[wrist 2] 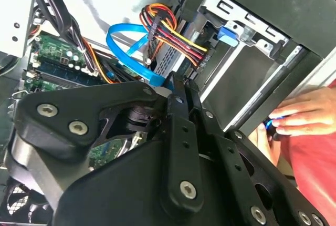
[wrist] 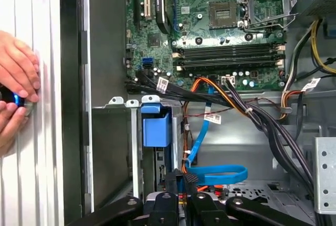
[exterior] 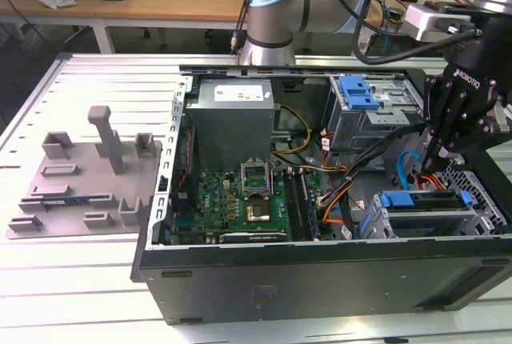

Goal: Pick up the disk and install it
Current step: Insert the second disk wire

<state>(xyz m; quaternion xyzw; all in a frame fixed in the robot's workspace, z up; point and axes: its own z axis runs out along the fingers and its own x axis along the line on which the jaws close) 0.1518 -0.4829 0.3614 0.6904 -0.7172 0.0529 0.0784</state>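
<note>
The end effector (exterior: 436,156) hangs inside the open computer case (exterior: 320,280), its fingers nearly closed, just above the drive cage (exterior: 432,216). The disk (exterior: 424,200) sits slotted there, its blue frame facing up within reach. Beyond lies the motherboard (exterior: 240,200).

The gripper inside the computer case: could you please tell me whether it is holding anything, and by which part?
It is most likely holding a cable, but by which part cannot be told: the gripper hangs above the drive cage among the cables, its fingertips hidden.
</note>
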